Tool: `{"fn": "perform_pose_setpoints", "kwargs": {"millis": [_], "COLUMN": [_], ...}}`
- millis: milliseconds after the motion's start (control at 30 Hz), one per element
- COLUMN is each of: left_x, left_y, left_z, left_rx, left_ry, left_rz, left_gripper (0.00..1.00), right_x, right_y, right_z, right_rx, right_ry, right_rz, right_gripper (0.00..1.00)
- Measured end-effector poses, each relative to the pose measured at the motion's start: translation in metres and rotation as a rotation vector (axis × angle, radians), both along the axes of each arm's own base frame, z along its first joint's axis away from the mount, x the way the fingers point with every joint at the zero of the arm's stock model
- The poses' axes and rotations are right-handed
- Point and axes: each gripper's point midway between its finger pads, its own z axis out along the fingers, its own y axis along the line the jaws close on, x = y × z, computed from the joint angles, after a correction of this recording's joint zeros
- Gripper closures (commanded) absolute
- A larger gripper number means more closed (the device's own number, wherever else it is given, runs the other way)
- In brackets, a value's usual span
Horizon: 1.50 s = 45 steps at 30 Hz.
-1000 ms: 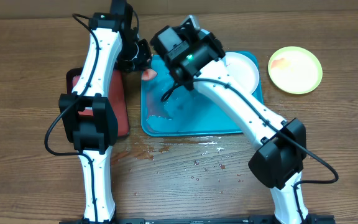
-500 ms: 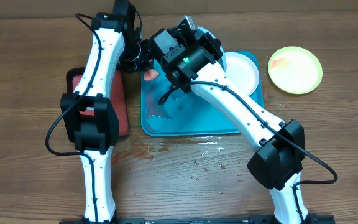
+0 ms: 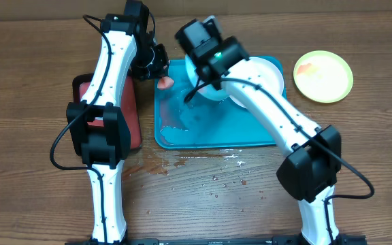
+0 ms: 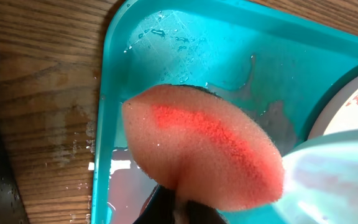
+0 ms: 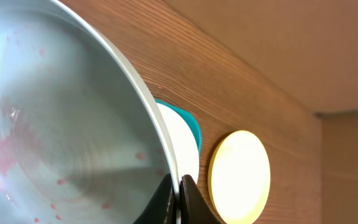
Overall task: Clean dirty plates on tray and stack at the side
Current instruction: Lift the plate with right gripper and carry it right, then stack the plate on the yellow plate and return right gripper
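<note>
Right pincer is pinched on the rim of a pale mint-blue round plastic plate, red-smeared, tilted above the turquoise rectangular plastic tray. Left pincer is clamped on a porous pink foam sponge. A glossy white plate lies in the tray; a yellow-green plate is set aside. Nothing stacked yet.

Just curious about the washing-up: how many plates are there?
3: yellow-green plate on the table, white plate in the blue tray, pale mint plate in the right gripper.
</note>
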Motion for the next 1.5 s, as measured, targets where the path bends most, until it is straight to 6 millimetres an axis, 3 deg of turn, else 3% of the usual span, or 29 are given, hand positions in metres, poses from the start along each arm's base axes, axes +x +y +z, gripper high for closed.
{"fn": "perform_pose_setpoints", "kwargs": {"millis": [67, 167, 267, 367, 500, 567, 700, 800, 933, 1000, 1133, 1200, 1267, 1400, 1500], "left_x": [0.000, 0.000, 0.000, 0.000, 0.000, 0.000, 0.002, 0.002, 0.002, 0.002, 0.002, 0.002, 0.002, 0.002, 0.002], "left_y": [0.000, 0.000, 0.000, 0.000, 0.000, 0.000, 0.000, 0.000, 0.000, 0.000, 0.000, 0.000, 0.000, 0.000, 0.000], "left_z": [0.000, 0.000, 0.000, 0.000, 0.000, 0.000, 0.000, 0.000, 0.000, 0.000, 0.000, 0.000, 0.000, 0.000, 0.000], "left_rx": [0.000, 0.000, 0.000, 0.000, 0.000, 0.000, -0.001, -0.001, -0.001, -0.001, -0.001, -0.001, -0.001, -0.001, -0.001], "left_ry": [0.000, 0.000, 0.000, 0.000, 0.000, -0.001, -0.008, -0.009, -0.009, -0.009, -0.008, -0.009, -0.009, -0.008, -0.008], "left_rz": [0.000, 0.000, 0.000, 0.000, 0.000, 0.000, 0.000, 0.000, 0.000, 0.000, 0.000, 0.000, 0.000, 0.000, 0.000], "left_gripper": [0.96, 0.96, 0.96, 0.96, 0.96, 0.96, 0.96, 0.96, 0.96, 0.96, 0.96, 0.96, 0.96, 0.96, 0.96], "right_x": [0.009, 0.026, 0.039, 0.042, 0.028, 0.014, -0.005, -0.007, -0.005, -0.006, -0.005, -0.003, -0.001, -0.001, -0.005], "right_y": [-0.020, -0.065, -0.127, -0.204, -0.299, -0.334, -0.374, -0.378, -0.370, -0.365, -0.355, -0.350, -0.344, -0.321, -0.290], "right_z": [-0.002, -0.011, -0.026, -0.036, -0.046, -0.056, -0.076, -0.087, -0.098, -0.106, -0.111, -0.111, -0.111, -0.111, -0.110], "right_rx": [0.040, 0.162, 0.342, 0.561, 0.798, 0.886, 0.996, 1.036, 1.037, 1.025, 0.986, 0.979, 0.978, 1.023, 1.100], "right_ry": [-0.002, 0.023, 0.083, 0.116, 0.099, 0.090, 0.072, 0.063, 0.075, 0.089, 0.104, 0.106, 0.115, 0.167, 0.249], "right_rz": [-0.057, -0.165, -0.283, -0.415, -0.586, -0.681, -0.795, -0.814, -0.815, -0.825, -0.822, -0.816, -0.806, -0.772, -0.730], "right_gripper": [0.96, 0.96, 0.96, 0.96, 0.96, 0.96, 0.96, 0.96, 0.95, 0.89, 0.89, 0.80, 0.80, 0.80, 0.78]}}
